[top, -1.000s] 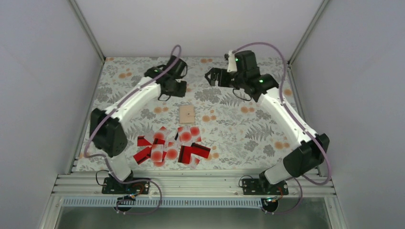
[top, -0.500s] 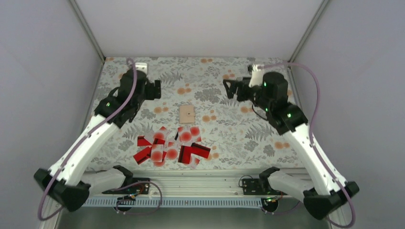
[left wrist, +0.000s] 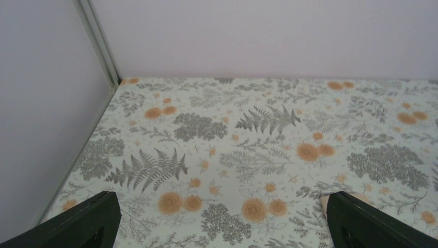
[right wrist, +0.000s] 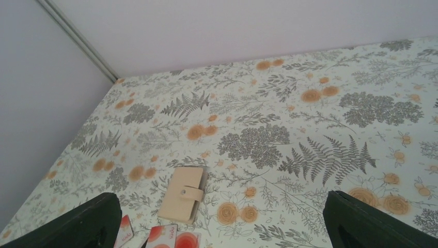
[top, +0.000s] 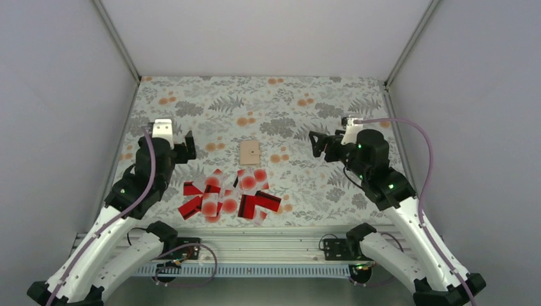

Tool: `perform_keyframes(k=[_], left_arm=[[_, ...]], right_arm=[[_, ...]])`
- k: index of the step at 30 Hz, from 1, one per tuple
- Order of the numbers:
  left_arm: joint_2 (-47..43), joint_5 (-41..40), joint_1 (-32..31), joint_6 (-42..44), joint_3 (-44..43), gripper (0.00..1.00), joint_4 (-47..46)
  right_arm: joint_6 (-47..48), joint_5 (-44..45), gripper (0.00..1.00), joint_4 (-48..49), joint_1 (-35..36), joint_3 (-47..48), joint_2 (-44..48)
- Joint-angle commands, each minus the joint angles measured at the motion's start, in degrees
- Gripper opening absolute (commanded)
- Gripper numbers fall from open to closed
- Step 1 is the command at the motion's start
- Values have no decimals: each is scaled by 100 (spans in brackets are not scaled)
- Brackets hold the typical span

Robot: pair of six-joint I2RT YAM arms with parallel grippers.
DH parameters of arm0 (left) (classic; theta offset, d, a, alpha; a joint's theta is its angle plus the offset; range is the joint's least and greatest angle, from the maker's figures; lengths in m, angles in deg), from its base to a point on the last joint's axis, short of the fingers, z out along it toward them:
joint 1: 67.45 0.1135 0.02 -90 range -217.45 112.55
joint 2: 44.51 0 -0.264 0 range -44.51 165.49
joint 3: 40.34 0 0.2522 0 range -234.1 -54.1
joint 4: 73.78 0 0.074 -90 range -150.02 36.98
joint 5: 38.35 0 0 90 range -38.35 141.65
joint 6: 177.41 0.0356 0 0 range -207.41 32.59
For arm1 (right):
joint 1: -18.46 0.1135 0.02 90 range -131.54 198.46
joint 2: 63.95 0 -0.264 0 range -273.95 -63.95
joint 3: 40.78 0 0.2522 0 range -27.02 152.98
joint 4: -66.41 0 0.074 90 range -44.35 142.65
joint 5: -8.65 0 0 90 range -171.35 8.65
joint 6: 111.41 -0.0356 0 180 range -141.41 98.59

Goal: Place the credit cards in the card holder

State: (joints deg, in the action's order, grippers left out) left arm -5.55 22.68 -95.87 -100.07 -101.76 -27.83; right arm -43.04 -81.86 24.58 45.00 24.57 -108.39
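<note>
Tan card holder (top: 250,152) lies closed at the centre of a flowered table (top: 306,102), seen from above. Red and white cards (top: 229,197) are heaped at its 6 o'clock. The left gripper (top: 185,145) at 9 o'clock and the right gripper (top: 317,144) at 3 o'clock are both spread wide and hold nothing.

Left wrist view: fingers (left wrist: 82,222) are wide apart over the floral table.

Right wrist view: the card holder (right wrist: 183,200) sits at 7 o'clock, with the cards (right wrist: 165,235) at the bottom edge.

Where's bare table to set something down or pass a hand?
Free: far table strip between card holder and back wall; also from the holder to the right end effector. Crowded: credit cards piled just nearer than the holder.
</note>
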Motion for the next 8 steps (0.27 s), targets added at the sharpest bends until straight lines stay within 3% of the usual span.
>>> perform_keyframes(k=[1,8], left_arm=[[-146,-129,10,55,45,100,-55],[-266,-149,12,53,42,100,35]], right_arm=[[-206,294,99,67,-19,35,69],[-152,280,99,87,-18,219,39]])
